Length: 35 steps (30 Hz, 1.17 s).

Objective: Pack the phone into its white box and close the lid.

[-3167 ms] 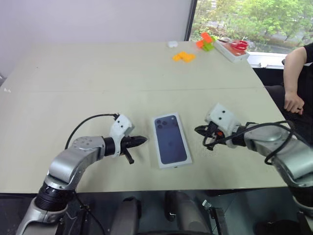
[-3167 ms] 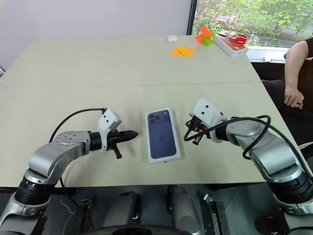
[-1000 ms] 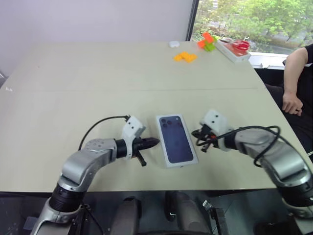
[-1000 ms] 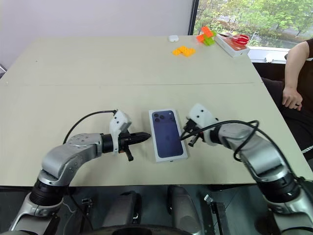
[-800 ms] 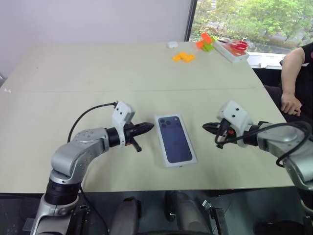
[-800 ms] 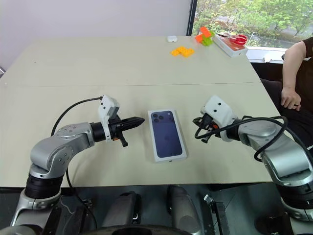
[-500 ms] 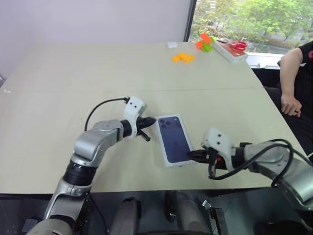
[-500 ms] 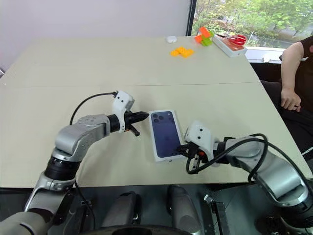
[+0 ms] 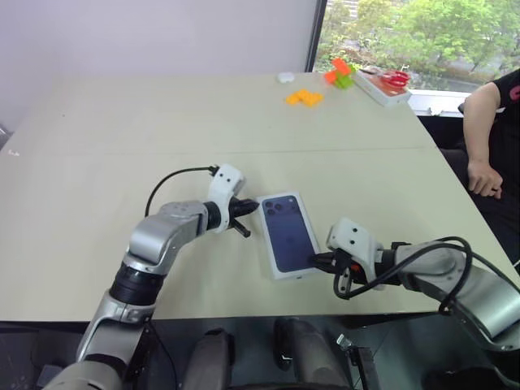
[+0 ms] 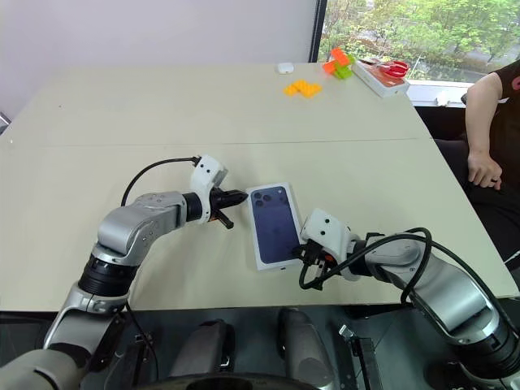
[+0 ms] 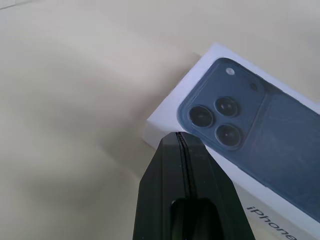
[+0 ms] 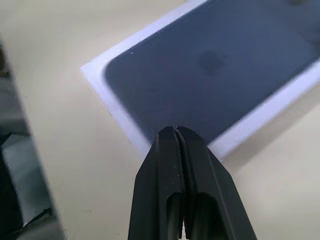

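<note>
Lid (image 9: 288, 232) seemingly seated on surface (image 9: 97, 162), phone presumably packed; clenched left gripper (image 9: 253, 206) at its 11 o'clock corner, clenched right gripper (image 9: 315, 261) at 5 o'clock, both empty.

A beige table (image 9: 122, 122) carries the lid (image 9: 288, 236) and orange pieces (image 9: 304, 97).

Lid (image 9: 289, 234) white w/ dark navy phone print & grey lettering on side wall, table (image 9: 122, 138) pale beige, both grippers' fingers (image 11: 186, 195) black, far blocks (image 9: 304, 97) orange, others (image 9: 340, 71) orange/green, person's sleeve (image 9: 505, 85) black.
</note>
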Tool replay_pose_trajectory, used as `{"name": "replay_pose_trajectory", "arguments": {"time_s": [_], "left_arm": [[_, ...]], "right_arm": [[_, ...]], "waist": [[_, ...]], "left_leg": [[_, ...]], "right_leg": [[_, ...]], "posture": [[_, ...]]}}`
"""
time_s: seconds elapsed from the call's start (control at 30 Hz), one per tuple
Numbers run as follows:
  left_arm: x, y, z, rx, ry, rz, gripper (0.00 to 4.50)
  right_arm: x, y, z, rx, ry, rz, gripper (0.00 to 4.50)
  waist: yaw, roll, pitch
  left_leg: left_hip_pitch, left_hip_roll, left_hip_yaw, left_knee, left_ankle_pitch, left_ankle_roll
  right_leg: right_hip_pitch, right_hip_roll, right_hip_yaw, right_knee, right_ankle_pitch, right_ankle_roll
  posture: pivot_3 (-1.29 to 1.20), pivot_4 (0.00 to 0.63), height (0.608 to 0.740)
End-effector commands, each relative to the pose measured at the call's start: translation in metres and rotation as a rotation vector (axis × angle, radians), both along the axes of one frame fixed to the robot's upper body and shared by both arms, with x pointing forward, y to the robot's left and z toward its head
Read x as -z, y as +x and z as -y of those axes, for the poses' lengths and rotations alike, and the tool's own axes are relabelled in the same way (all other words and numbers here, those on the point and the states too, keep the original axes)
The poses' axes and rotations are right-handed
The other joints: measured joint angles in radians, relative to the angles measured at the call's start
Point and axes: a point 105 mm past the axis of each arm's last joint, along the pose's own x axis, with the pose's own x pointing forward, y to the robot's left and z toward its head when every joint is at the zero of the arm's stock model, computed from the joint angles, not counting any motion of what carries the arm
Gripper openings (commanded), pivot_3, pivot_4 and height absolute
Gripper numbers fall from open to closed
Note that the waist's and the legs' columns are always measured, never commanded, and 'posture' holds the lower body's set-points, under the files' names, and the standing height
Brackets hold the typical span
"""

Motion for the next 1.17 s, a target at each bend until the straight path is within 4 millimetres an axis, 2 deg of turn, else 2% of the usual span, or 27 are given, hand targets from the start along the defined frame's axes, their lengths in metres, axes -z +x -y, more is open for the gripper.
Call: {"name": "replay_pose_trajectory", "arguments": {"time_s": [0.03,0.07,0.13,0.4,0.43,0.47,0.5,0.53,0.63,0.73,1.17], "left_arm": [[-0.054,0.009,-0.045,-0.164,-0.095,0.243,0.0],[-0.054,0.009,-0.056,-0.198,-0.087,0.257,0.0],[-0.053,0.008,-0.064,-0.223,-0.077,0.271,0.0],[-0.053,0.007,-0.065,-0.225,-0.079,0.278,0.0],[-0.034,-0.008,-0.113,-0.344,-0.038,0.242,0.0],[-0.023,-0.024,-0.149,-0.429,0.004,0.217,0.0],[-0.018,-0.04,-0.174,-0.484,0.04,0.2,0.0],[-0.016,-0.05,-0.186,-0.508,0.061,0.193,0.0],[-0.016,-0.06,-0.196,-0.544,0.087,0.191,0.0],[-0.018,-0.063,-0.197,-0.537,0.09,0.189,0.0],[-0.024,-0.055,-0.197,-0.517,0.093,0.199,0.0]], "right_arm": [[-0.045,0.045,0.026,0.234,0.07,0.28,0.08],[-0.05,0.054,0.034,0.29,0.084,0.326,0.08],[-0.054,0.061,0.041,0.336,0.097,0.364,0.08],[-0.054,0.063,0.041,0.34,0.103,0.378,0.08],[-0.051,0.072,0.05,0.373,0.165,0.342,0.08],[-0.048,0.079,0.054,0.394,0.219,0.314,0.08],[-0.046,0.084,0.056,0.406,0.258,0.292,0.08],[-0.045,0.088,0.057,0.41,0.281,0.281,0.08],[-0.04,0.094,0.058,0.401,0.287,0.274,0.08],[-0.039,0.096,0.05,0.379,0.294,0.275,0.08],[-0.037,0.092,0.058,0.395,0.293,0.316,0.08]], "waist": [[-0.001,0.0,0.0],[-0.001,0.0,0.0],[0.004,0.001,0.0],[0.012,0.001,0.0],[0.001,-0.001,-0.001],[-0.012,-0.002,-0.001],[-0.037,-0.002,-0.002],[-0.044,-0.002,-0.001],[-0.023,-0.003,-0.001],[0.002,-0.001,0.0],[-0.001,-0.001,0.0]], "left_leg": [[0.0,0.0,0.0,0.0,0.0,0.0],[0.0,0.0,0.001,0.0,0.0,0.0],[0.0,0.0,0.002,-0.001,0.0,0.0],[0.0,-0.003,0.006,-0.001,0.0,0.0],[0.0,-0.003,0.007,-0.001,0.0,0.0],[0.001,-0.003,0.008,-0.002,0.0,0.0],[0.001,0.002,0.013,-0.003,-0.003,0.005],[0.003,0.004,0.016,-0.004,-0.006,0.01],[0.0,0.005,0.015,-0.003,-0.006,0.01],[0.002,0.003,0.014,-0.002,-0.005,0.009],[0.002,0.003,0.017,-0.001,-0.006,0.009]], "right_leg": [[-0.001,0.0,0.001,0.0,0.001,0.0],[-0.001,0.001,0.001,0.001,0.001,0.0],[-0.001,0.001,0.003,0.001,0.001,0.0],[-0.001,-0.004,0.006,-0.001,0.003,-0.002],[-0.001,-0.004,0.007,-0.001,0.002,-0.001],[-0.001,-0.003,0.008,-0.001,0.002,0.0],[-0.001,0.0,0.014,0.0,0.002,-0.001],[0.0,0.001,0.018,0.0,0.002,-0.002],[-0.009,0.003,0.015,0.003,0.003,-0.002],[-0.008,0.003,0.014,0.006,0.0,-0.004],[-0.006,0.0,0.016,0.0,0.002,-0.003]], "posture": [[0.0,0.15,0.734],[0.0,0.15,0.734],[0.0,0.15,0.734],[0.0,0.15,0.734],[0.0,0.15,0.734],[0.0,0.15,0.734],[0.0,0.15,0.734],[0.0,0.15,0.734],[0.0,0.15,0.734],[0.0,0.15,0.734],[0.0,0.15,0.734]]}}
